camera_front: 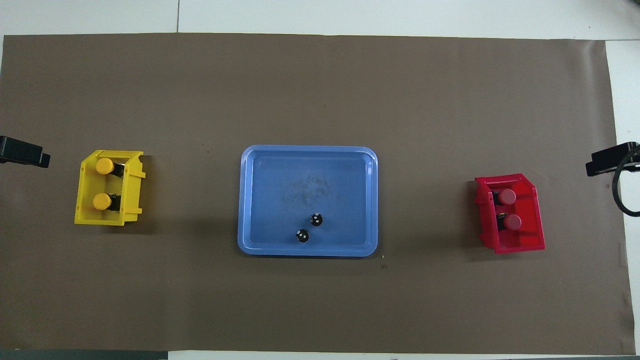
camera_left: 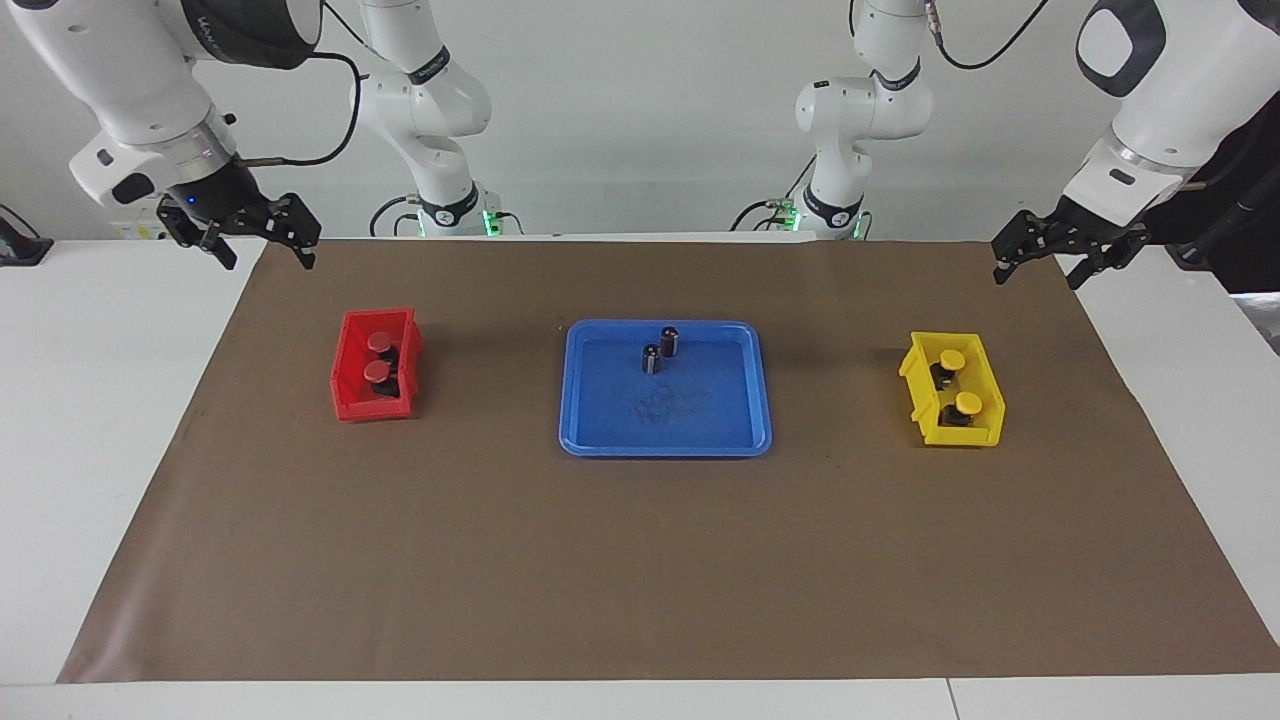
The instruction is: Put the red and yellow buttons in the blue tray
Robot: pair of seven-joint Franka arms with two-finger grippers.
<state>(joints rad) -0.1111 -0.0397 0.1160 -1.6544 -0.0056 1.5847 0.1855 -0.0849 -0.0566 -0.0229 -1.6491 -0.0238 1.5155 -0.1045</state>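
Note:
Two red buttons [camera_left: 379,342] [camera_left: 377,371] lie in the small red bin [camera_left: 345,400] toward the right arm's end; they also show in the overhead view [camera_front: 507,196] [camera_front: 512,221]. Two yellow buttons [camera_left: 952,359] [camera_left: 968,403] lie in the small yellow bin [camera_left: 985,430] toward the left arm's end, also seen from overhead [camera_front: 104,166] [camera_front: 102,201]. The blue tray [camera_left: 665,445] [camera_front: 307,251] lies mid-table between the bins. My right gripper [camera_left: 268,262] is open and empty, raised over the mat's edge. My left gripper [camera_left: 1037,280] is open and empty, raised over the mat's edge at its end.
Two dark cylinders with silvery bands [camera_left: 669,341] [camera_left: 651,358] stand in the tray on the side nearer the robots. A brown mat [camera_left: 640,560] covers the table. Only the tips of the left gripper [camera_front: 22,152] and right gripper [camera_front: 607,161] show from overhead.

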